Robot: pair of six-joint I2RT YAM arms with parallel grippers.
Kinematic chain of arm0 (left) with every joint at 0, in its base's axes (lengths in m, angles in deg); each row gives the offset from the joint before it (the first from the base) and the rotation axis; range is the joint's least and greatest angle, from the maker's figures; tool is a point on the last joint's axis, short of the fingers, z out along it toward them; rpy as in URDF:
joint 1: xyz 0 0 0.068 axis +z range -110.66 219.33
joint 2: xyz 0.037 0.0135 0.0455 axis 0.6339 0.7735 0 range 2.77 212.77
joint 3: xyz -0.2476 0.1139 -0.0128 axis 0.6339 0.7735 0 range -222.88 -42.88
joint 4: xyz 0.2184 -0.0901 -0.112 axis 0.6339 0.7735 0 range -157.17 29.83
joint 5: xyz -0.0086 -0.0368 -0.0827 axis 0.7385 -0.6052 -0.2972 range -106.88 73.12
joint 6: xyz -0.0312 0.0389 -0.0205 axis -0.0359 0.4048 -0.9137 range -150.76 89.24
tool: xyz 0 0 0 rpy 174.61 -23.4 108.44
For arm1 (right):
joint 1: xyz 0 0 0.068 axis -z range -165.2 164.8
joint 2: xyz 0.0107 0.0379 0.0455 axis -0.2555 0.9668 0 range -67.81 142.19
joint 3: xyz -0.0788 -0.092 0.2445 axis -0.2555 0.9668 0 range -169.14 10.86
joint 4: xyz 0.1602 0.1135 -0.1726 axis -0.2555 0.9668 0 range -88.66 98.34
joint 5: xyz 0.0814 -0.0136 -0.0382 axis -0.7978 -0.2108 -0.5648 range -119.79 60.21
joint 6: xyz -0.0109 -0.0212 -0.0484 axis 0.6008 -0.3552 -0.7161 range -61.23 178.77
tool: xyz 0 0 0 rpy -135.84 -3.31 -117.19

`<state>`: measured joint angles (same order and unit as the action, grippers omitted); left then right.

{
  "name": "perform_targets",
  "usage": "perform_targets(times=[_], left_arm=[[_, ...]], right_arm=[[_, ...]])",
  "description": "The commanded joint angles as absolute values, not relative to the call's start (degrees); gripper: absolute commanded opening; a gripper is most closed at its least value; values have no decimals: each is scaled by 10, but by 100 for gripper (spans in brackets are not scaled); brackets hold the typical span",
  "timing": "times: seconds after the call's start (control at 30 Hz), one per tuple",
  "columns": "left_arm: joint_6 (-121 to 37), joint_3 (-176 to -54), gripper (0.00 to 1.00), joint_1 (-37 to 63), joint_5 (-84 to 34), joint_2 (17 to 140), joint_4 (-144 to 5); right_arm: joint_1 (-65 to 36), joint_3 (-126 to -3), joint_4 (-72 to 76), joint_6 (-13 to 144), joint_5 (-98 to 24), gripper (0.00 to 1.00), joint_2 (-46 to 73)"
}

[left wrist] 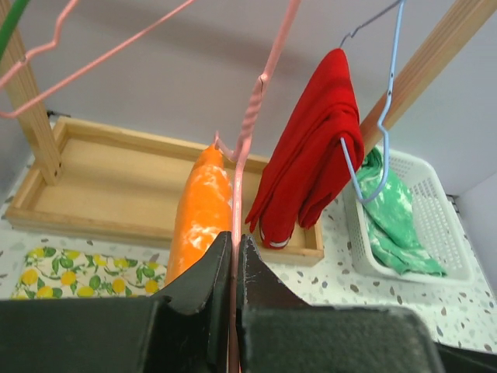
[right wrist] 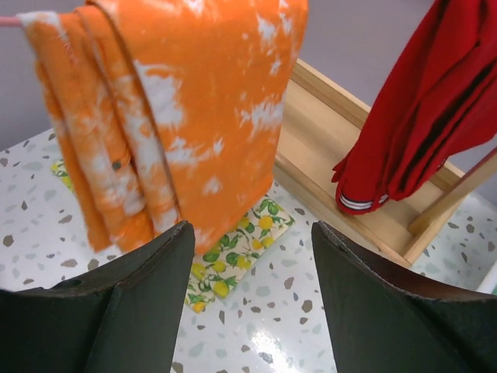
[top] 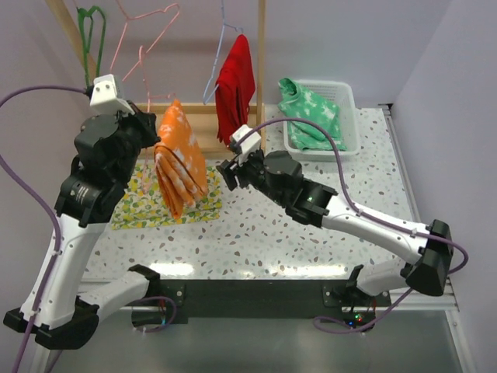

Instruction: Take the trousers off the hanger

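My left gripper (top: 152,129) is shut on the wire of a pink hanger (left wrist: 247,132), held up above the table. The orange patterned trousers (top: 179,159) hang folded over that hanger, above the lemon-print cloth; they also show in the left wrist view (left wrist: 200,217) and the right wrist view (right wrist: 186,116). My right gripper (top: 231,172) is open and empty, just right of the orange trousers, its jaws wide apart (right wrist: 252,256). The red trousers (top: 235,84) hang on a blue hanger (left wrist: 388,93) on the rack. The green trousers (top: 311,113) lie in the white basket (top: 349,116).
A wooden rack with an upright post (top: 262,62) and a tray-like base (left wrist: 101,179) stands at the back. More pink and green hangers (top: 93,31) hang at the upper left. The yellow lemon-print cloth (top: 140,203) lies flat on the speckled table.
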<state>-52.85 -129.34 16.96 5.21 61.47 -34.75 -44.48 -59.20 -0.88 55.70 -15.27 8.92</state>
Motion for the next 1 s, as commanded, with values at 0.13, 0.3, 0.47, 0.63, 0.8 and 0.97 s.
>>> perform_targets(times=[0.13,0.3,0.47,0.63,0.8,0.97], left_arm=[[-572,-1295,0,166,12,562,-398],[-568,-1298,0,166,17,557,-381],[-559,-1307,0,166,21,565,-369],[-553,-1310,0,166,22,572,-367],[-546,-1313,0,166,21,571,-365],[-542,-1326,0,166,18,567,-358]], right_arm=[[-498,-648,-157,533,-101,66,203],[-538,-672,-190,519,-70,66,248],[-565,-696,-193,520,-66,66,261],[-580,-739,-171,512,-70,66,282],[-588,-762,-173,510,-56,67,307],[-587,-797,-168,507,-40,67,347]])
